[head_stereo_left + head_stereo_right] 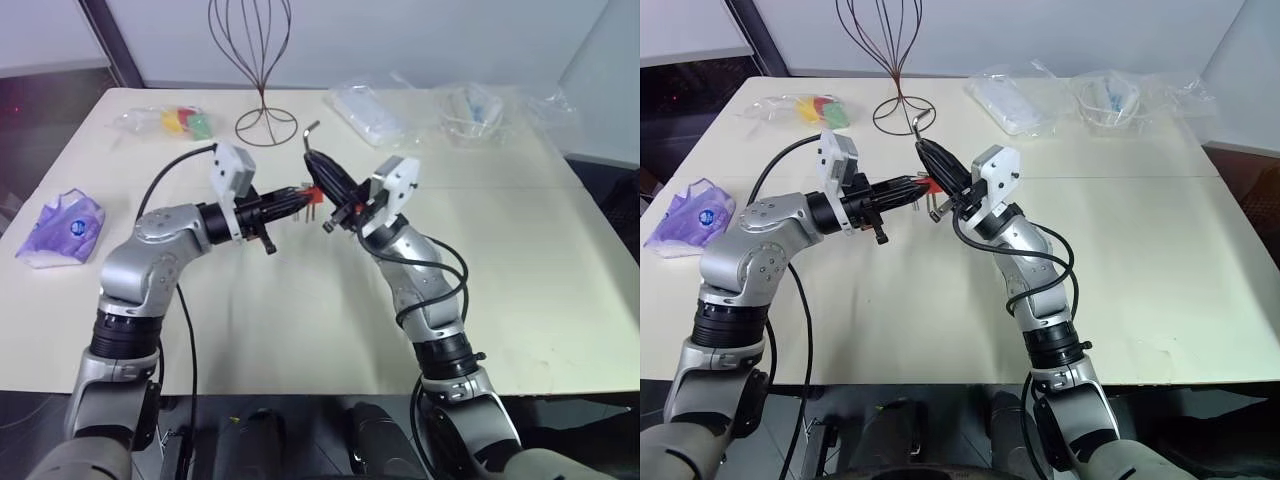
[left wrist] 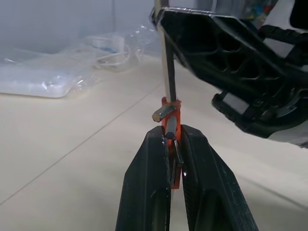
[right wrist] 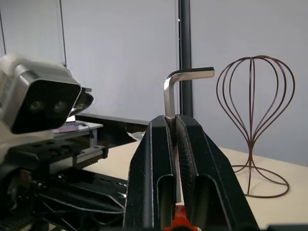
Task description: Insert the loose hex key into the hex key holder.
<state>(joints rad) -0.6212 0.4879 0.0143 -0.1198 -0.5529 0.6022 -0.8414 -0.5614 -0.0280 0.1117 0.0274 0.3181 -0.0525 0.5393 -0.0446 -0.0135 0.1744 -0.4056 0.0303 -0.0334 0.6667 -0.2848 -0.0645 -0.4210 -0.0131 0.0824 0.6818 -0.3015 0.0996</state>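
Item 1: left gripper (image 2: 172,144), over the middle of the table (image 1: 560,290), fingers clamped tight on the hex key holder (image 2: 173,126), a small red-orange block held in the air with short grey keys sticking out.

Item 2: right gripper (image 3: 174,126), meeting the left one from the opposite side, fingers pinched narrow on the shank of the loose hex key (image 3: 179,82). The key's bent end rises above the fingertips; its straight end comes down to the top of the holder, touching it.

Item 3: wire stand (image 1: 256,60), upright at the far edge of the table.

Item 4: clear bag with red, yellow and green pieces (image 1: 178,121), far left.

Item 5: purple packet (image 1: 62,228), left edge.

Item 6: 2 clear plastic bags (image 1: 368,108), far right side.
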